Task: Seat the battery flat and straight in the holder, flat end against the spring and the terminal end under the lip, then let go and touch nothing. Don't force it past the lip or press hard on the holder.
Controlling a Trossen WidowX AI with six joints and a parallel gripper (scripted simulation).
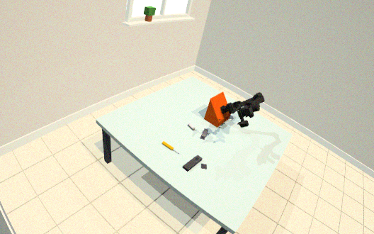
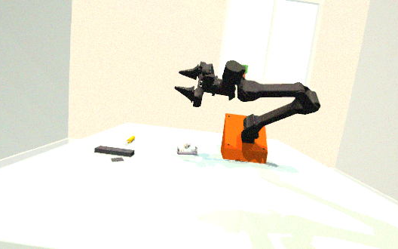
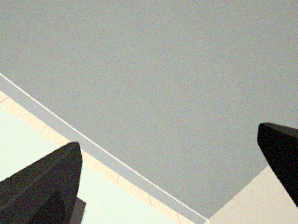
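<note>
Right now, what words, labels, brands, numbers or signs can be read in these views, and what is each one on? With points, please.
None can be read in any view.
Orange block (image 1: 214, 114) (image 2: 236, 130): small dark dots, no lettering.
Battery (image 1: 191, 127): too small to tell.
Black bar (image 1: 192, 163) (image 2: 114, 151): too blurred to tell.

The spread black claw (image 1: 242, 118) (image 2: 178, 80) (image 3: 170, 141) looks like matt plastic, its tapered fingers smooth-faced, and behind it the orange wedge-shaped base (image 1: 211, 110) (image 2: 235, 130) has a flat, smooth, painted-looking finish. Below the claw, the pale mint tabletop surface (image 1: 156, 117) (image 2: 129, 204) (image 3: 20, 160) looks smooth and faintly glossy, while the long dark rectangular block (image 1: 192, 163) (image 2: 114, 151) resembles dull plastic.
</note>
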